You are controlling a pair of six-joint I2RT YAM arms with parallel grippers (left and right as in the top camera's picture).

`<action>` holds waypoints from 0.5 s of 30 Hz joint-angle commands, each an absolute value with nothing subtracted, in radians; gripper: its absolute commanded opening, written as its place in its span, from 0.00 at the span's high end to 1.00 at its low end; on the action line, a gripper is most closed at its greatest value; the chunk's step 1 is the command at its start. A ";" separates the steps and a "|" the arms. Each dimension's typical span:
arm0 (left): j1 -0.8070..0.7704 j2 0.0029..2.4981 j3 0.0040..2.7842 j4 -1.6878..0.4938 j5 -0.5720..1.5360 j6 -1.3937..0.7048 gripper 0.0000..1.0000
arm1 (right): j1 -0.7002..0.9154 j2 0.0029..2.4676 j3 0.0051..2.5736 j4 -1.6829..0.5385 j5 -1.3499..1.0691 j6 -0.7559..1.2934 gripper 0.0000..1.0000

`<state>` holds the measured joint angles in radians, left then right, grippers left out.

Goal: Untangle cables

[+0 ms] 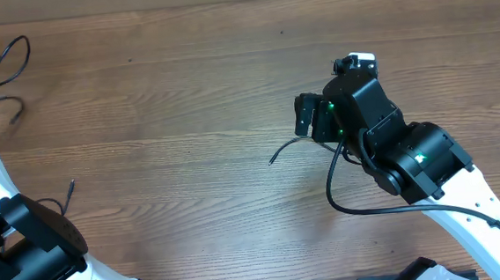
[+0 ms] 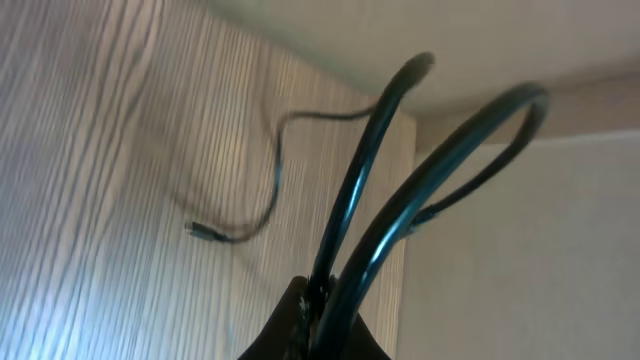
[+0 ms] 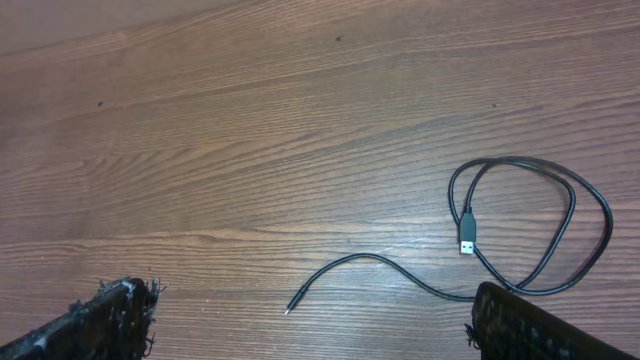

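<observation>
One glossy black cable loops from the clamped left tool; right tool gapes empty.

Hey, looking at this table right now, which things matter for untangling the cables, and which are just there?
Part of the job:
- USB-plug cable, lying loosely looped on the wood
- looped cable, held up off the surface
- that cable's free end, hanging in the air

Not part of the job:
- thick cable fixed to the right arm
- wooden table
</observation>
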<state>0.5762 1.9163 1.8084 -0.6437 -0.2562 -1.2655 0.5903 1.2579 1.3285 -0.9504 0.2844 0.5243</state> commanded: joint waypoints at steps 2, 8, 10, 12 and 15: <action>0.577 1.962 1.820 -0.587 -0.371 -1.140 0.96 | 0.588 1.259 1.343 -0.943 0.283 0.536 0.00; 0.577 2.086 1.820 -0.590 -0.339 -1.126 0.96 | 0.588 1.259 1.343 -0.943 0.252 0.535 0.00; 0.577 2.130 1.820 -0.595 -0.320 -1.115 0.96 | 0.588 1.259 1.343 -0.943 0.242 0.536 0.00; 0.577 2.170 1.820 -0.609 -0.321 -1.092 0.95 | 0.588 1.259 1.343 -0.943 0.242 0.535 0.00; 0.577 2.204 1.820 -0.649 -0.316 -1.073 0.87 | 0.588 1.259 1.343 -0.943 0.242 0.536 0.00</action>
